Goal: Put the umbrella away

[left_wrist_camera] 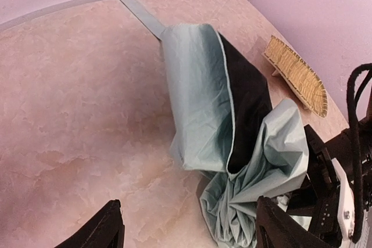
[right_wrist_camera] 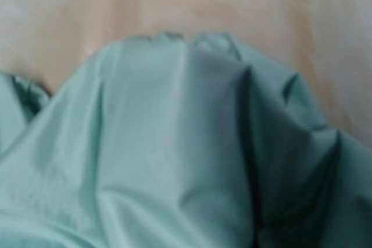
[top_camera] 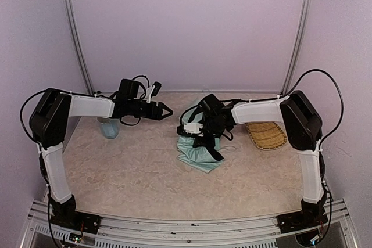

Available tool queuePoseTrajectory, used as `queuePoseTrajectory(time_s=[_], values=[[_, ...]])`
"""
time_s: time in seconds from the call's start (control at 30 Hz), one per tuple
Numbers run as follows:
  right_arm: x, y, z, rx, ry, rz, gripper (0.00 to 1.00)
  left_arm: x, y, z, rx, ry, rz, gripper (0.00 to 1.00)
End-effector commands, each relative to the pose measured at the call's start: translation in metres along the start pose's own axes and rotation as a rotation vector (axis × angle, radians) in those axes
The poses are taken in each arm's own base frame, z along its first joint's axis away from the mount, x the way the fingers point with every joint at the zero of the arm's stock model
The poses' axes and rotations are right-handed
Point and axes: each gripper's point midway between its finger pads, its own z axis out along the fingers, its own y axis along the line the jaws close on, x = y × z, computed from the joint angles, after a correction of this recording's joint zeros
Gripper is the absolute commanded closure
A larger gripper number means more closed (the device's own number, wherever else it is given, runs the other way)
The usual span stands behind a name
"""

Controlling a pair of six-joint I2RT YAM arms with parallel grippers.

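The umbrella (top_camera: 199, 151) lies crumpled at mid-table, pale mint fabric with a black strap across it. In the left wrist view its fabric (left_wrist_camera: 200, 100) stands in folds with the black underside (left_wrist_camera: 249, 100) showing. My right gripper (top_camera: 192, 131) is at the umbrella's middle, where the fabric gathers into it; it appears shut on the umbrella. Its own fingers are hidden, and mint fabric (right_wrist_camera: 174, 143) fills the right wrist view. My left gripper (top_camera: 167, 110) is open and empty, held above the table left of the umbrella. Its fingertips (left_wrist_camera: 103, 227) are spread wide apart.
A light blue cup (top_camera: 108, 127) stands at the left under my left arm. A woven straw tray (top_camera: 267, 134) lies at the right by the right arm, and it also shows in the left wrist view (left_wrist_camera: 297, 75). Walls close the back and sides.
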Motion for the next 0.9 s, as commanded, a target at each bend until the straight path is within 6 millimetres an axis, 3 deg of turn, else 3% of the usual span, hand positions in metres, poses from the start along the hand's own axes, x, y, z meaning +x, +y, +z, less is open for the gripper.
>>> queuePoseTrajectory(time_s=[0.0, 0.13, 0.23, 0.33, 0.4, 0.53, 0.6, 0.67, 0.73, 0.87], values=[[0.028, -0.030, -0.019, 0.171, 0.083, 0.087, 0.96, -0.004, -0.010, -0.012, -0.032, -0.031, 0.049, 0.24], [0.014, -0.083, -0.059, 0.389, -0.007, 0.141, 1.00, -0.001, -0.011, -0.016, -0.058, -0.023, 0.063, 0.24], [0.006, -0.134, -0.103, 0.625, -0.063, 0.166, 1.00, -0.001, -0.011, -0.017, -0.066, -0.025, 0.068, 0.24], [0.002, -0.185, -0.165, 0.935, -0.056, 0.158, 1.00, -0.003, -0.009, -0.019, -0.087, -0.034, 0.071, 0.24], [-0.010, -0.211, -0.217, 1.156, -0.058, 0.126, 1.00, -0.004, -0.008, -0.019, -0.099, -0.044, 0.072, 0.24], [-0.038, -0.236, -0.318, 1.559, -0.080, 0.044, 1.00, -0.008, -0.007, -0.017, -0.122, -0.059, 0.077, 0.24], [-0.047, -0.234, -0.346, 1.698, -0.072, -0.008, 1.00, -0.009, -0.008, -0.017, -0.137, -0.066, 0.088, 0.24], [-0.053, -0.225, -0.353, 1.804, -0.045, -0.076, 1.00, -0.010, -0.007, -0.017, -0.158, -0.080, 0.097, 0.24], [-0.056, -0.212, -0.336, 1.853, 0.016, -0.160, 1.00, -0.011, -0.003, -0.018, -0.181, -0.101, 0.090, 0.24], [-0.048, -0.173, -0.246, 1.781, 0.109, -0.289, 1.00, -0.013, 0.013, -0.019, -0.248, -0.137, 0.063, 0.24]])
